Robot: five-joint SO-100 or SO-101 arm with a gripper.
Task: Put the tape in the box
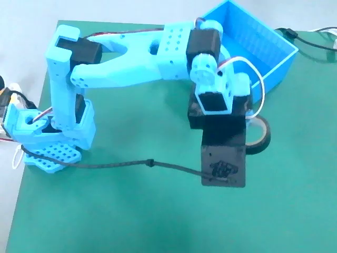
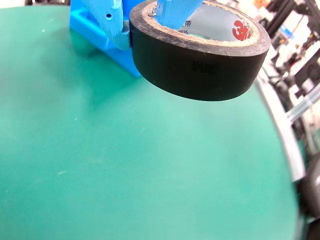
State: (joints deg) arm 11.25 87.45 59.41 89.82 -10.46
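Black tape [image 2: 200,60] pinched by fingers [image 2: 112,25]: one outside, one inside.

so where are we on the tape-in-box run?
Pick looks done: in the wrist view the gripper pinches the tape's wall, one finger inside the core and one outside, and the roll appears raised off the green mat. In hand: the carry. Left: in the fixed view the box sits beyond the arm with no tape visible inside, so move over and release.

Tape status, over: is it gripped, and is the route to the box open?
Pincer shut on the tape, one finger through its core. Tape lifted off the mat. Box close by, open and empty; nothing between.
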